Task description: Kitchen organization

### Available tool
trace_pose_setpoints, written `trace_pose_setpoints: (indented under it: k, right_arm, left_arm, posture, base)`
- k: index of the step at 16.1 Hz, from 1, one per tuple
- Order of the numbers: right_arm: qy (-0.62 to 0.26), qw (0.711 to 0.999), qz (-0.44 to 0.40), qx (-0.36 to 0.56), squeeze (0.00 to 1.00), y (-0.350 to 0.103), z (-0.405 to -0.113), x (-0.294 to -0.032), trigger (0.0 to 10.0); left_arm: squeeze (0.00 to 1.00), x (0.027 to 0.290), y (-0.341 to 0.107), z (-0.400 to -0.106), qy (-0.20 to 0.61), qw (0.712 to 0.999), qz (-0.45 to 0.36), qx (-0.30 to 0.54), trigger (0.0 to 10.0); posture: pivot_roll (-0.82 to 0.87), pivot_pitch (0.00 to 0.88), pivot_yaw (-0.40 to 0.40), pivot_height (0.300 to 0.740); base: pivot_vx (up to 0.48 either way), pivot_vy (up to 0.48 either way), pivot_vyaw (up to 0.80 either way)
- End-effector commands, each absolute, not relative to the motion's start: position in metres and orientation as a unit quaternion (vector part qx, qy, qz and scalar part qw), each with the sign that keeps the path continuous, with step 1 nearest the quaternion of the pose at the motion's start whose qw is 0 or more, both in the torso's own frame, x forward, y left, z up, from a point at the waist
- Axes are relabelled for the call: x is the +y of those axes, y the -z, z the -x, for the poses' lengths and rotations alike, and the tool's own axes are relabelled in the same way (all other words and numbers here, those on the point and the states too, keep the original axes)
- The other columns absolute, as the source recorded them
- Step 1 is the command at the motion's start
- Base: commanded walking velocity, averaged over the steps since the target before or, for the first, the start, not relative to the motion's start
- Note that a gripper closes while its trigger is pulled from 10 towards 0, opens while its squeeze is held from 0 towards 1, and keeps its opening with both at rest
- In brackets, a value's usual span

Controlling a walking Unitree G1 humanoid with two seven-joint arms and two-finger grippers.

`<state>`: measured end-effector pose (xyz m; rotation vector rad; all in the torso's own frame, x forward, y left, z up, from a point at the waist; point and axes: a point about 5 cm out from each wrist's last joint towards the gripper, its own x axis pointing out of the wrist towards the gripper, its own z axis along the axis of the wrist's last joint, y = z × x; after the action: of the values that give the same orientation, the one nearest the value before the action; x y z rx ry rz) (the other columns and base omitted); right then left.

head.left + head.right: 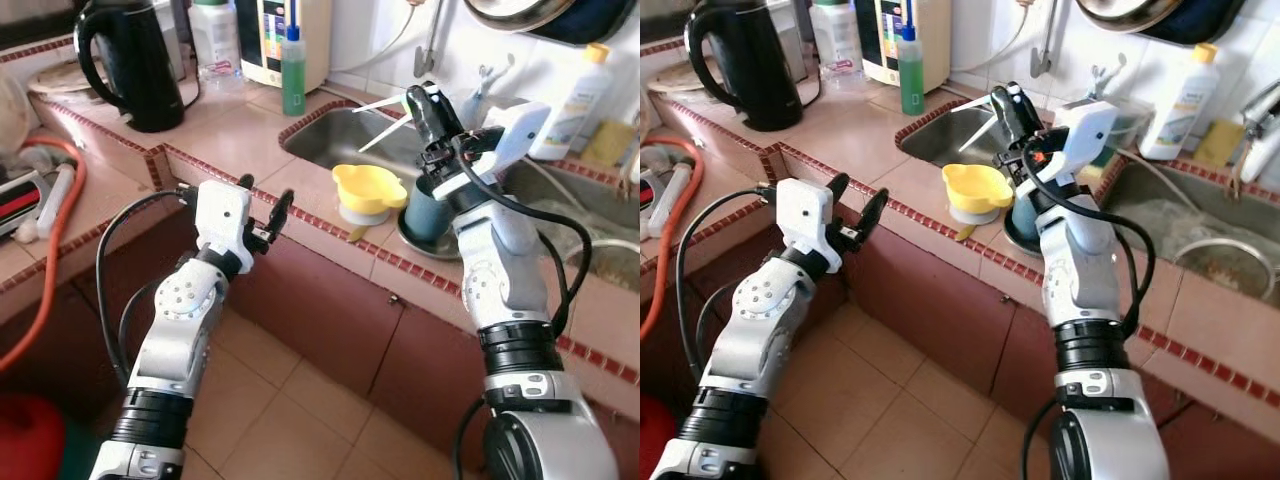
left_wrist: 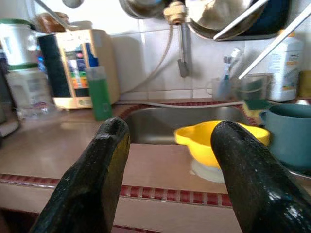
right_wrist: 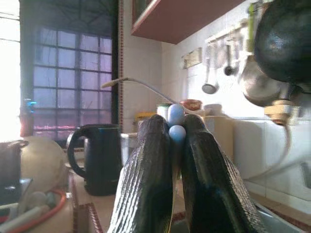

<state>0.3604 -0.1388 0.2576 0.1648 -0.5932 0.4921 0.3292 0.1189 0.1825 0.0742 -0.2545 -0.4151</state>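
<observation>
One black kettle (image 1: pixel 128 62), one yellow bowl (image 1: pixel 368 187), one teal cup (image 1: pixel 432 210), two chopsticks (image 1: pixel 385 120).
</observation>
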Motion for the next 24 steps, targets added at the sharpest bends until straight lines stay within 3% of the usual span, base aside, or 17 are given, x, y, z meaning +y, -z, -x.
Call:
trace_pose_setpoints:
  k: [1,11,24]
  right_arm:
    - [-0.235,0.922,-0.078,-0.297,0.00,-0.2611,-0.3598,-0.1428,10.0]
    - [-0.239,0.922,-0.076,-0.295,0.00,-0.2615,-0.3605,-0.1388,10.0]
    - [-0.248,0.922,-0.067,-0.290,0.00,-0.2605,-0.3615,-0.1347,10.0]
  left_arm:
    - [0.00,0.1143,-0.1805,-0.3281,0.212,0.969,-0.044,-0.122,10.0]
    - [0.00,0.1155,-0.1785,-0.3274,0.207,0.970,-0.049,-0.119,10.0]
    - [0.00,0.1104,-0.1770,-0.3275,0.216,0.967,-0.059,-0.123,10.0]
  posture:
    - [-0.07,0.000,-0.025,0.740]
    - [-0.06,0.000,-0.031,0.740]
    - [-0.07,0.000,-0.034,0.740]
  base:
    - [0.000,0.337,0.00]
    - [0.000,0.336,0.00]
    - [0.000,0.000,0.00]
